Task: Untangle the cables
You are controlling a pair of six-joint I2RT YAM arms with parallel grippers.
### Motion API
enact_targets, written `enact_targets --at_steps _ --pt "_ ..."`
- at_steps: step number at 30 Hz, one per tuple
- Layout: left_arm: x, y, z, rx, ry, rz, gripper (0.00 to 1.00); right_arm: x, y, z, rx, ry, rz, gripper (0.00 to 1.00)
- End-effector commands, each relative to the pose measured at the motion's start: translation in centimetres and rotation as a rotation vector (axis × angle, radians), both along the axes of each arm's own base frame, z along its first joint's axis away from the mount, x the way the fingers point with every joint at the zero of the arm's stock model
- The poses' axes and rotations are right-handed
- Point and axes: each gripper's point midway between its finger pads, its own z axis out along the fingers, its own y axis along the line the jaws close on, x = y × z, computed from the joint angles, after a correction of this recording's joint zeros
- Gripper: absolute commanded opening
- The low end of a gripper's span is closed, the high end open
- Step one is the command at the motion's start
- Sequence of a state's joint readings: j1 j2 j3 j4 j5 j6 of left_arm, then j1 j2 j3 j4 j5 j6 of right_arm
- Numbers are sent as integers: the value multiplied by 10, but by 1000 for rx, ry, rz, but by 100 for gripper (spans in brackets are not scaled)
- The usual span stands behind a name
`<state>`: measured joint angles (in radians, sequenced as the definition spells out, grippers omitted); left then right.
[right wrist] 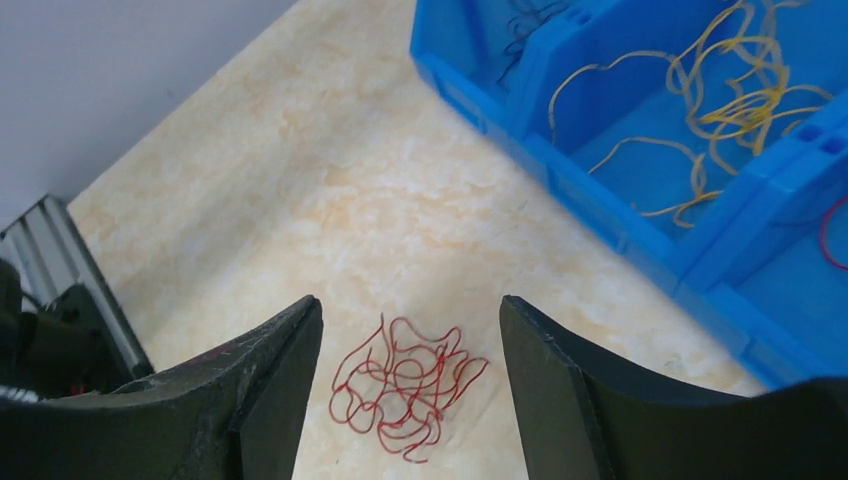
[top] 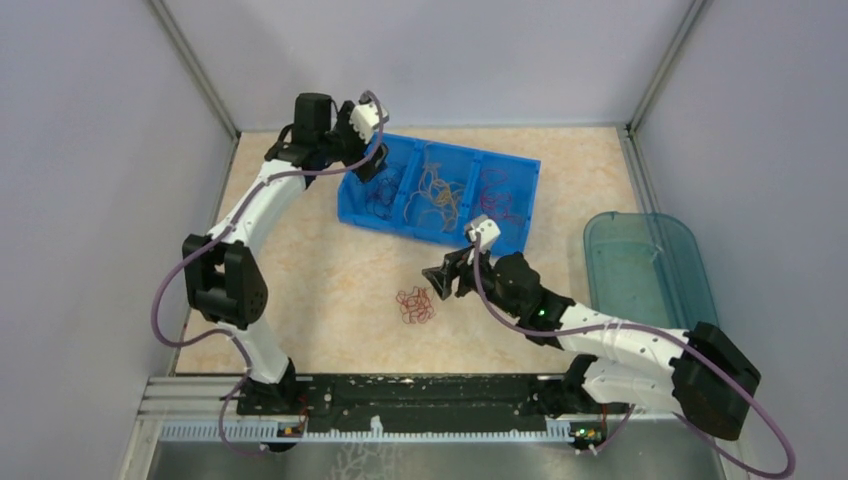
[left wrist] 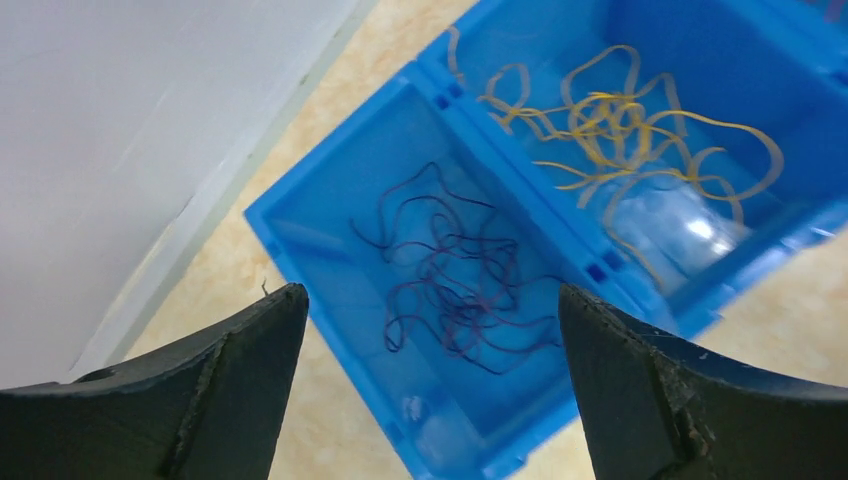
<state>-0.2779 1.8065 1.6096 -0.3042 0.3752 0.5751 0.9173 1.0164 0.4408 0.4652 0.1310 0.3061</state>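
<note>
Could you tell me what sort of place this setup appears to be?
Probably a robot lab test cell: two arms bolted to a marble-patterned table, grey enclosure walls, and a blue compartment bin of cables.

Robot arms (top: 255,205): two
Blue bin (top: 400,225): one, three compartments
Cable heaps in bin: three, namely purple heap (left wrist: 450,275), yellow heap (left wrist: 620,120), red heap (top: 500,195)
Red tangle (right wrist: 405,385) on desk (top: 330,290): one
Teal tray (top: 645,265): one

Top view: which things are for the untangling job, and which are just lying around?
For the job: red cables on the table; purple cables and yellow cables, sorted in the blue bin.

Just lying about: teal tub, off to the right.
</note>
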Motion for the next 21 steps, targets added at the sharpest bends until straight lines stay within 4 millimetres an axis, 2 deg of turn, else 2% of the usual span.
enact_targets --at_steps 1,7,11,15,18,21 --pt "-65 -13 40 -51 45 -214 100 -11 23 -7 -40 67 136 65" --pt "-150 -6 39 -33 23 -378 100 0 27 -51 -108 253 63 57" --pt "-192 -5 39 -62 16 -442 100 10 31 -60 -91 316 16 52" --pt "-214 -2 34 -55 17 -470 100 16 38 -76 -103 395 -18 47" --pt "-224 2 28 -36 8 -483 100 20 40 -89 -94 450 -60 40" --pt "-233 3 27 -36 3 -496 100 22 41 -94 -77 460 -81 34"
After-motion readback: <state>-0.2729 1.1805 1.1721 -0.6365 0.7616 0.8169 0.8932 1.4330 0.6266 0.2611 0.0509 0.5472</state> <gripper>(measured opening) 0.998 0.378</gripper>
